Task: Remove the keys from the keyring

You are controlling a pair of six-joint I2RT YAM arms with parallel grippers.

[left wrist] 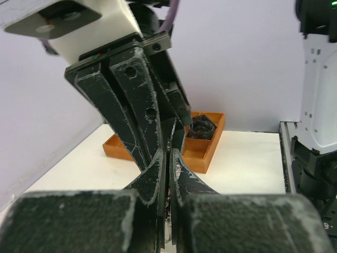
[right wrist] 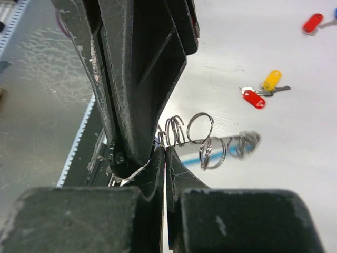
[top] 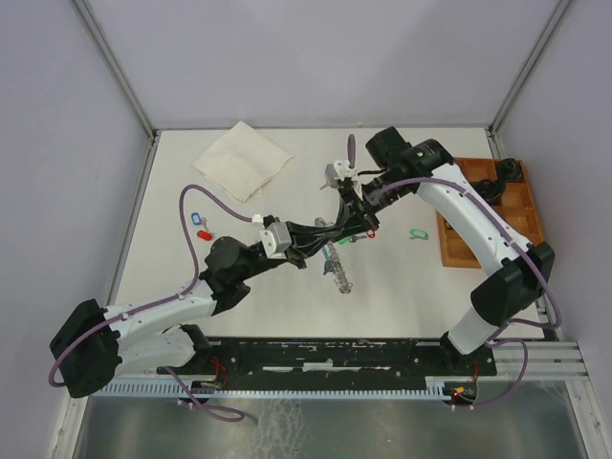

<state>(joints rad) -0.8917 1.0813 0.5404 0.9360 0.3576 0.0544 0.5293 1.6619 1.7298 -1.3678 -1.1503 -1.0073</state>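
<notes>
A white table [top: 411,287] sits between pale grey walls, with a folded cloth [top: 241,159] at its far left and a wooden tray [top: 457,251] along its right side, a black object [left wrist: 201,128] in one of the tray's far compartments. The two arms meet over the middle of the table. The left gripper [top: 335,233] and the right gripper [top: 356,222] stand tip to tip, almost touching. Both pairs of fingers are clenched tight, with no gap between them in either wrist view. The keyring [top: 338,271] trails from just under the meeting tips down toward the near side of the table as a thin silvery chain. In the right wrist view, small wire rings [right wrist: 202,138] stick out right beside the fingertips. The pinch point itself is hidden, so which gripper grasps the chain cannot be told. A blue-tagged key [top: 198,218] and a red-tagged key [top: 204,232] lie together well apart to the left, and a green-tagged key [top: 414,234] lies near the tray.
</notes>
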